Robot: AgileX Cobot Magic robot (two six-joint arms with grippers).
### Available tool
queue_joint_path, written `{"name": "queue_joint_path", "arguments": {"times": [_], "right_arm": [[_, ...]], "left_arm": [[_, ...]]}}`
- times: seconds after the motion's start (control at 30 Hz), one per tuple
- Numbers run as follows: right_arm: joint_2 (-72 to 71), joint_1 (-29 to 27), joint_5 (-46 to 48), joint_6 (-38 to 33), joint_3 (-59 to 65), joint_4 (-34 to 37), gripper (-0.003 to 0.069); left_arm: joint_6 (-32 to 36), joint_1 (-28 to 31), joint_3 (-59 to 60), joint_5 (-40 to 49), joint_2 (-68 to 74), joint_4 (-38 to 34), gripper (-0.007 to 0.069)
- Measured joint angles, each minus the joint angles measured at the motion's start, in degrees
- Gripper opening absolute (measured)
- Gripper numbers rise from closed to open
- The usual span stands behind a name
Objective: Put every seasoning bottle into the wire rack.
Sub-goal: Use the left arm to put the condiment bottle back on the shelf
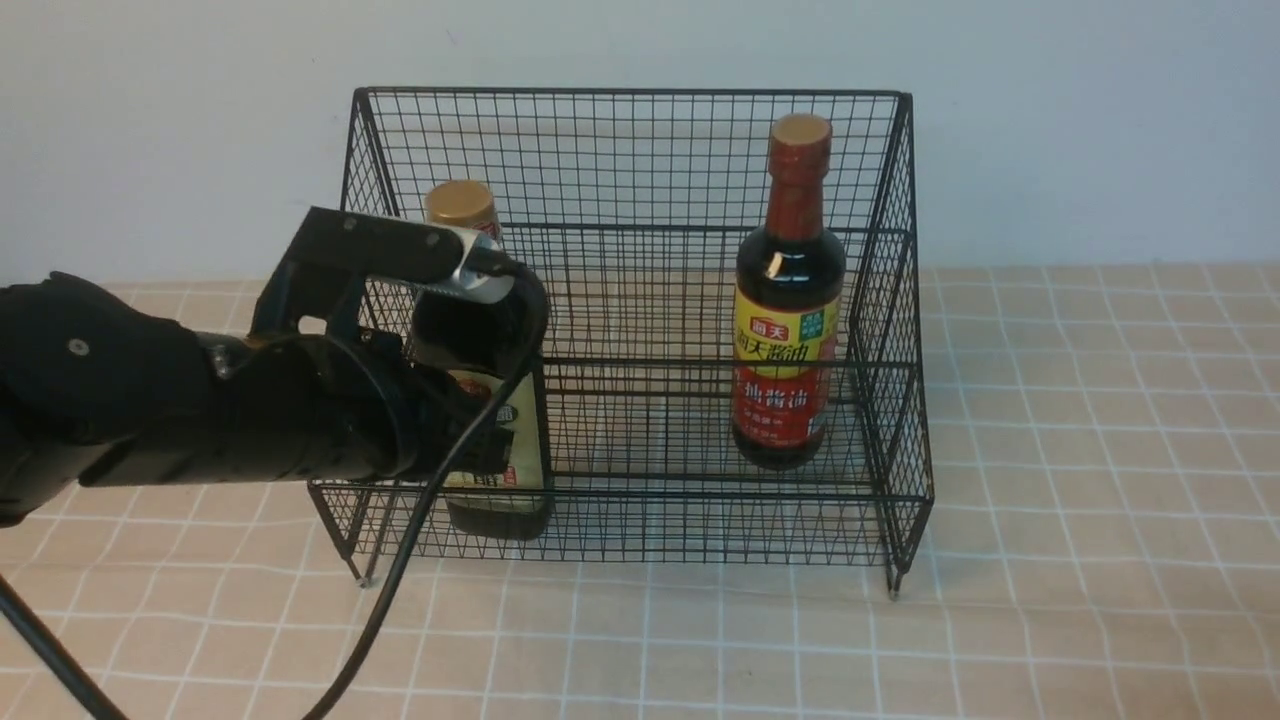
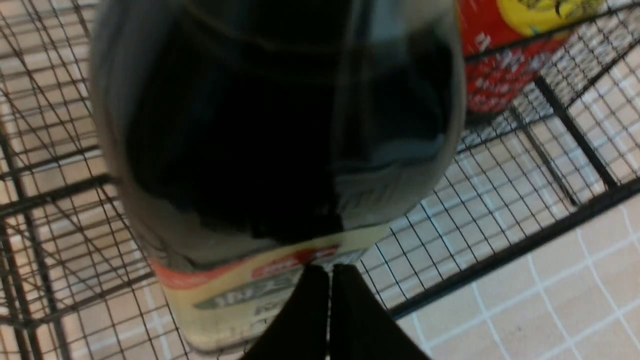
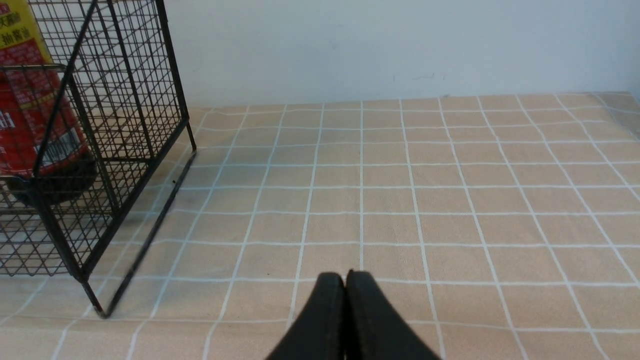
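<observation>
The black wire rack stands on the tiled table. The red-capped bottle with a yellow-and-red label stands upright in its right part. The gold-capped bottle with a beige label stands upright in the lower front left part. My left gripper reaches over the front rail against this bottle's label. In the left wrist view its jaws are pressed together, holding nothing, just in front of the bottle. My right gripper is shut and empty above bare table, to the right of the rack.
A black cable hangs from the left arm down across the table in front of the rack's left foot. The red-labelled bottle shows in the left wrist view and in the right wrist view. A pale wall stands behind the rack.
</observation>
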Motion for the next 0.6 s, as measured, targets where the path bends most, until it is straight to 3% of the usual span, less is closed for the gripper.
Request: {"name": "queue_joint_path", "arguments": {"times": [0.37,0.6], "right_arm": [[0.0,0.0,0.0,0.0,0.0,0.0,-0.0013],[0.0,0.0,0.0,0.0,0.0,0.0,-0.0013]], "left_arm": [[0.04,-0.07,0.0,4.0,-1.36,-0.51,-0.0007],[-5.16,-0.07,0.0,14.73,-11.43,9.94,-0.0007]]}}
